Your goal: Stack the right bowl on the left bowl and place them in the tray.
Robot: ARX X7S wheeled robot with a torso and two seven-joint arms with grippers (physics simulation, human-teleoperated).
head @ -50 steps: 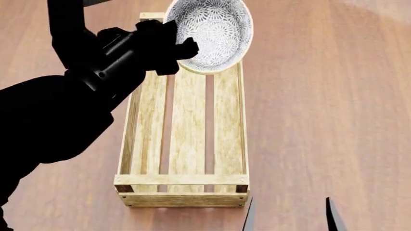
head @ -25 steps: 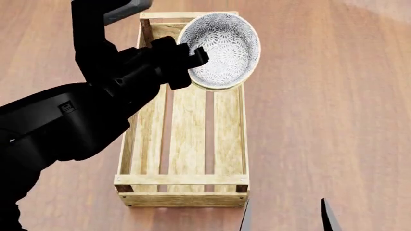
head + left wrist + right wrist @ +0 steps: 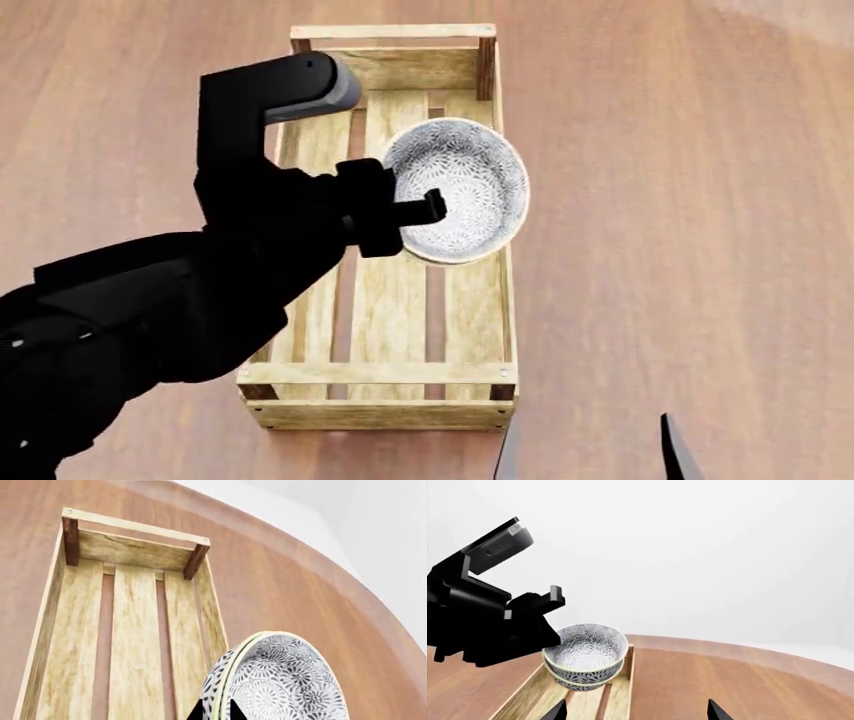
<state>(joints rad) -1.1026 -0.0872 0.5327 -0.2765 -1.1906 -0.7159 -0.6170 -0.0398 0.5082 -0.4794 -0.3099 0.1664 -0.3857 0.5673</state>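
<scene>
So the left gripper [image 3: 424, 212] has its fingers [image 3: 233, 711] pinched on the rim of the stacked bowls [image 3: 461, 190], one finger inside, one outside. The head view only shows one patterned bowl face; the right wrist view is what gives away that it's two nested bowls [image 3: 587, 657], and the left wrist view shows the doubled rim edge-on [image 3: 230, 672]. The bowls hang tilted over the right-hand slats of the tray [image 3: 387, 300], about mid-length, above the bottom rather than resting on it. The crate's floor is bare wood, nothing lying in it. The right gripper [image 3: 587, 455] sits low near the tray's near corner, fingers [image 3: 715, 711] spread apart, holding nothing. Everything's on a reddish wooden counter [image 3: 667, 250].
</scene>
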